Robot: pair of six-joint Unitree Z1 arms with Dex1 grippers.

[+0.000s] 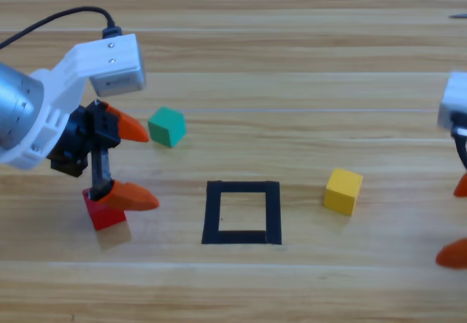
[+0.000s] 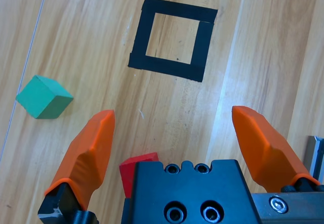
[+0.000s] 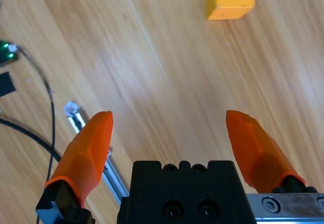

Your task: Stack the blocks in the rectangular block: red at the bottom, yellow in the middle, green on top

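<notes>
My left gripper [image 1: 133, 164] hangs over the left part of the table with its jaws spread wide and nothing between them. The red cube [image 1: 104, 211] sits on the wood right under my lower jaw, and in my left wrist view it [image 2: 137, 171] peeks out just in front of my black body, nearer the left jaw than the right. So the cube lies below and slightly behind my fingertips: I judge I need to pull back a little and drop so both jaws straddle it.

The black tape rectangle [image 1: 242, 213] lies to the cube's right, well apart, with bare wood inside it. The teal-green cube [image 1: 167, 126] rests near my upper jaw, not touching. The yellow cube [image 1: 344, 190] stands just right of the rectangle, nearer my right gripper [image 1: 456, 221], which waits open-jawed at the right edge.
</notes>
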